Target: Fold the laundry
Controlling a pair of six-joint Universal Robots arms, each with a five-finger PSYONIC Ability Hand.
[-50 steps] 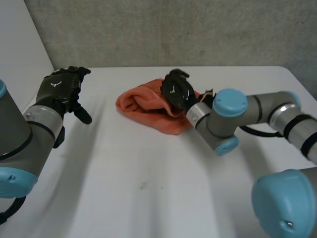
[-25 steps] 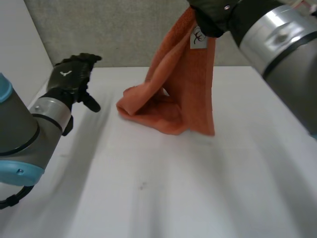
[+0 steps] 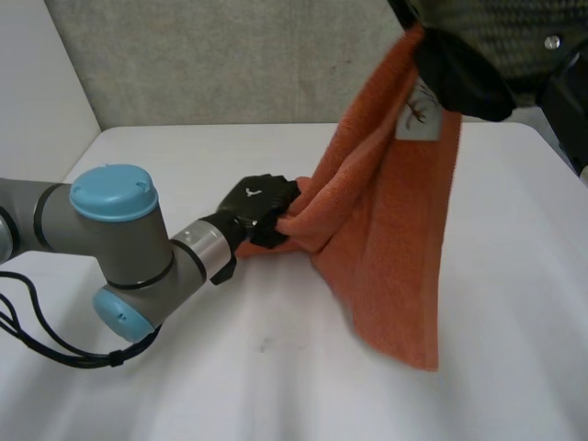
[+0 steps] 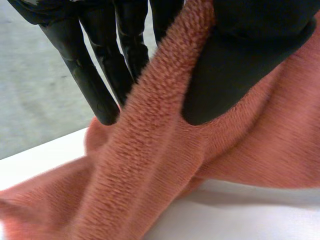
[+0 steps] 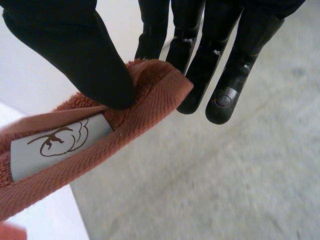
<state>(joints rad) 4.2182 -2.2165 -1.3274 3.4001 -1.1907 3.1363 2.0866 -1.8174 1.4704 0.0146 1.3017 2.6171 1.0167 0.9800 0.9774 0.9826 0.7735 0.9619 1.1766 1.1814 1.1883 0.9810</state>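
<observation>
Towel: An orange terry towel (image 3: 386, 211) hangs stretched above the white table (image 3: 276, 367). In the head view its top corner is held high at one o'clock. Its free lower corner dangles toward five o'clock, and whether that corner touches the tabletop cannot be told.

Label: A white sewn label (image 3: 418, 110) with a dark mark sits on the hem just below the top corner. In the right wrist view the label (image 5: 55, 145) lies along the hem beside the thumb.

Right hand: The right hand (image 3: 459, 73), raised at one o'clock, is clamped on the towel's top corner. Its wrist view shows the thumb (image 5: 75, 50) pressing the hemmed edge against the fingers (image 5: 225, 75), which run straight behind the cloth.

Left hand: The left hand (image 3: 257, 211), low over the table just toward nine o'clock of centre, pinches the towel's lower side edge. In its wrist view the thumb (image 4: 240, 60) bears on one face of a thick fold of towel (image 4: 150, 175), and the fingers (image 4: 95, 75) stand on the other face.

Left arm: The left arm (image 3: 129, 248), grey with light-blue caps, reaches in from nine o'clock, lying low across the table.

Backdrop: A rough grey wall (image 3: 230, 64) closes the scene at twelve o'clock.
</observation>
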